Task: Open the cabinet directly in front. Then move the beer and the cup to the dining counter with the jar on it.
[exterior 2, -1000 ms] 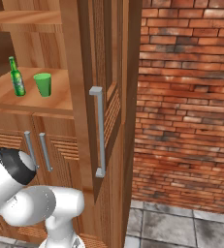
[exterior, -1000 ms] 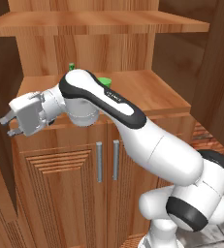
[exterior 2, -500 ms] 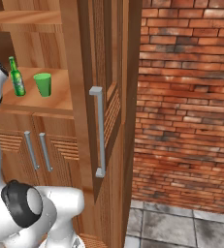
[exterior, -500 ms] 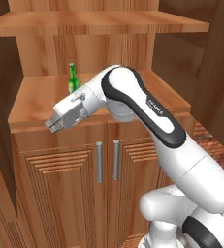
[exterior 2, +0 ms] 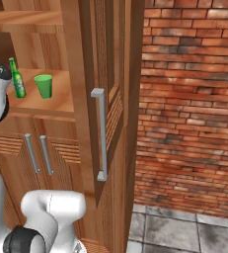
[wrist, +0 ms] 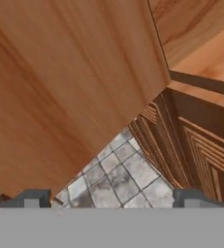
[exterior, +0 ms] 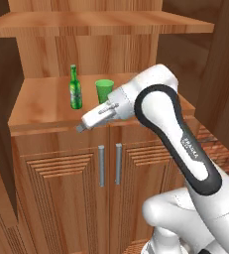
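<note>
Cabinet (exterior 2: 108,74) open; beer (exterior: 75,88) beside cup (exterior: 104,91).

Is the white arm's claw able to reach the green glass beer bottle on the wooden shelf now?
Probably yes: the open claw is just below the shelf edge, the bottle stands uncovered, and the cabinet door is swung aside.

This was a home kitchen: a tall wooden cabinet (exterior: 86,30) stood open, with a green bottle (exterior: 75,88) and a green cup (exterior: 104,91) on its shelf. Lower doors (exterior: 61,193) had grey bar handles, beside a red brick wall (exterior 2: 192,99) and grey tiled floor (exterior 2: 184,232).
</note>
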Motion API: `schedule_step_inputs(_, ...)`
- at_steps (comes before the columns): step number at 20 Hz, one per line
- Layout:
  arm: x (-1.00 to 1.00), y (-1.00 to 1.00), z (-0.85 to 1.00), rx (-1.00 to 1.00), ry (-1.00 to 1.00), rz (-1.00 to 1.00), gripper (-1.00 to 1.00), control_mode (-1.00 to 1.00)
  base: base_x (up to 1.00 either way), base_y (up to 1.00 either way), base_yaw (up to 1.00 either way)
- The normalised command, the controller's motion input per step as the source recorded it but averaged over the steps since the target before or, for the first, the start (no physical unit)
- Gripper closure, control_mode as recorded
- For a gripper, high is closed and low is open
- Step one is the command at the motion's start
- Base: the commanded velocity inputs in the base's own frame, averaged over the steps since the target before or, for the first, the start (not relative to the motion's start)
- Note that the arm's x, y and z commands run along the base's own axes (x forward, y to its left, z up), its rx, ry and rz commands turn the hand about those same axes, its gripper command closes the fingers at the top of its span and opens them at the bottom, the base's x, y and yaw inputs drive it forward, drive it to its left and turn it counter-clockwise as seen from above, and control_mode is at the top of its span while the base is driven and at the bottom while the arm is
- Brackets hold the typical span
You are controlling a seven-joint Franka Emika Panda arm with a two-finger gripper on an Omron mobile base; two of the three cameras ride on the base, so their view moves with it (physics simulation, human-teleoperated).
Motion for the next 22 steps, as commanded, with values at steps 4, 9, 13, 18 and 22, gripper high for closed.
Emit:
schedule_step_inputs(4, 0.09, -0.02, 0.0, -0.02, -0.3, -0.68, -1.0, -1.0, 0.0, 0.0, 0.0)
schedule_step_inputs(9, 0.1, 0.0, 0.0, 0.0, -0.22, -0.78, -1.0, -1.0, 0.0, 0.0, 0.0)
schedule_step_inputs(13, 0.05, 0.0, 0.0, -0.08, -0.11, -0.73, -1.0, -1.0, 0.0, 0.0, 0.0)
schedule_step_inputs(18, 0.05, -0.01, 0.16, -0.02, -0.03, -0.62, -1.0, -1.0, 0.0, 0.0, 0.0)
schedule_step_inputs(22, 0.19, -0.04, 0.57, -0.02, 0.17, -0.33, -1.0, -1.0, 0.0, 0.0, 0.0)
